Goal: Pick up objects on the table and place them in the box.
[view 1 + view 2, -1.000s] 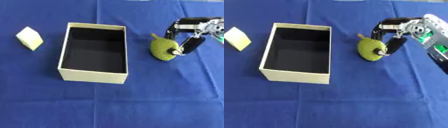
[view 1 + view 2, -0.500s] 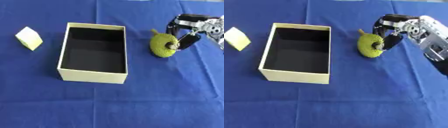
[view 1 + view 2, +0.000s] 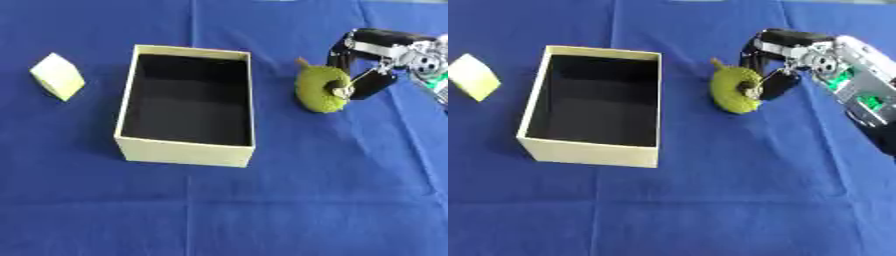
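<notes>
A green, bumpy fruit-like object (image 3: 319,90) with a short stem stands on the blue cloth just right of the box. My right hand (image 3: 785,70) comes in from the right and is curled round it, fingers over its top and far side, thumb on its near right side. The cream box (image 3: 188,104) with a dark inside sits open-topped at centre left, with nothing showing inside. A pale yellow block (image 3: 58,76) lies to the left of the box. My left hand shows in neither view.
The blue cloth (image 3: 262,210) covers the whole table. My right forearm (image 3: 868,100), silver and black with green parts, slants off the right edge.
My right hand has closed further on the green object, which has barely moved. The box and the yellow block have stayed put.
</notes>
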### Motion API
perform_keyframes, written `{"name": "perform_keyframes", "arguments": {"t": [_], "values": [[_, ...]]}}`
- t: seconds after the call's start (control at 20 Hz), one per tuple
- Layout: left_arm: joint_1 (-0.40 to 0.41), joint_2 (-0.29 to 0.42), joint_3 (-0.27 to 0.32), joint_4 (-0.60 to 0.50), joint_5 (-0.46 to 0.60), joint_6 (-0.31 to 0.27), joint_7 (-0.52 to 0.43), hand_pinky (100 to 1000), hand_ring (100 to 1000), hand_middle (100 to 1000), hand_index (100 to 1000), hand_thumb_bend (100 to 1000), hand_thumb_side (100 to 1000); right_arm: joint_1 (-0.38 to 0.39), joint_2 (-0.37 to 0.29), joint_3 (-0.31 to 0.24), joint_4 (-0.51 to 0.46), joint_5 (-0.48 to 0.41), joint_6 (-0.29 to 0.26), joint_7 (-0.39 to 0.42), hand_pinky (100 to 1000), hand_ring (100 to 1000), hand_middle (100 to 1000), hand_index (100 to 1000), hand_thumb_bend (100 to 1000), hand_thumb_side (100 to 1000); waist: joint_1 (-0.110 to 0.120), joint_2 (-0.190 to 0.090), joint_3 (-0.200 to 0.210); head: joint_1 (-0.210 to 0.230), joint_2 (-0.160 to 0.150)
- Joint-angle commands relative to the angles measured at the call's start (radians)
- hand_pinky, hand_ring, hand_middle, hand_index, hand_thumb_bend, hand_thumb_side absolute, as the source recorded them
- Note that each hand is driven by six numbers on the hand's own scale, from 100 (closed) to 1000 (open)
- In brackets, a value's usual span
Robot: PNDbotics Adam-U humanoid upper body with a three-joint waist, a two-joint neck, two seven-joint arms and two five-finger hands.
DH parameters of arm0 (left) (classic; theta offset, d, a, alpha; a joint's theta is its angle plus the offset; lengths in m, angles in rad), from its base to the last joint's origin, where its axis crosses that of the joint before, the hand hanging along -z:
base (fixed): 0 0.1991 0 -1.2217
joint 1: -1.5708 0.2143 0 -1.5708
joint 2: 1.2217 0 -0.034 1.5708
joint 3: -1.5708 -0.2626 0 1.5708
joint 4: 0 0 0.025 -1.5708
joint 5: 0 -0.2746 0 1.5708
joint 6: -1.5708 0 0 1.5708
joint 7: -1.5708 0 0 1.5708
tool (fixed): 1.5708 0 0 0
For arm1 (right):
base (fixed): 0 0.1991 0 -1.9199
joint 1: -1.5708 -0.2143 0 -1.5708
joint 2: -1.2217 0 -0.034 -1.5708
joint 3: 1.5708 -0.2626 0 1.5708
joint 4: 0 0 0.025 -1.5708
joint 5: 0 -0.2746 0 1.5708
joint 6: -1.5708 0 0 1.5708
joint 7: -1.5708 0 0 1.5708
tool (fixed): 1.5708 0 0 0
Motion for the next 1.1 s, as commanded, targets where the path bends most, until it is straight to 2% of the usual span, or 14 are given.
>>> {"name": "perform_keyframes", "arguments": {"t": [0.05,0.1,0.25,0.45,0.7,0.85,1.1], "values": [[-0.005,0.020,0.007,-0.014,0.000,0.000,-0.005,878,689,633,805,100,711,-0.012,-0.061,-0.045,-0.092,-0.006,-0.006,0.022,715,532,419,566,100,313,0.002,-0.030,-0.003,-0.002,0.002],[-0.005,0.020,0.008,-0.014,0.000,0.000,-0.005,877,688,632,804,100,712,-0.014,-0.065,-0.055,-0.116,-0.009,0.001,0.028,715,533,416,567,170,100,0.002,-0.032,-0.004,-0.002,0.003],[-0.004,0.021,0.008,-0.014,0.001,-0.001,-0.006,877,688,631,805,100,711,-0.019,-0.076,-0.075,-0.175,-0.016,0.032,0.039,703,534,422,572,156,156,0.001,-0.034,-0.005,-0.001,0.003],[-0.005,0.023,0.008,-0.014,0.002,-0.001,-0.006,876,688,631,805,100,709,-0.036,-0.080,-0.082,-0.221,-0.022,0.057,0.049,701,532,424,576,151,140,0.000,-0.037,-0.004,-0.002,0.003],[-0.005,0.025,0.007,-0.014,0.003,-0.001,-0.007,876,688,631,805,100,708,-0.097,-0.062,-0.079,-0.256,-0.032,0.059,0.061,708,533,423,580,121,118,-0.001,-0.039,-0.003,-0.004,0.006],[-0.008,0.026,0.006,-0.014,0.004,-0.001,-0.009,876,689,632,805,100,707,-0.148,-0.029,-0.070,-0.274,-0.046,0.051,0.069,716,533,420,581,100,100,-0.002,-0.042,-0.002,-0.010,0.007],[-0.017,0.022,0.002,-0.014,0.009,-0.003,-0.011,876,692,635,806,100,706,-0.275,0.078,-0.031,-0.262,-0.070,0.047,0.107,720,530,410,578,100,100,-0.001,-0.045,0.004,-0.023,0.003]]}}
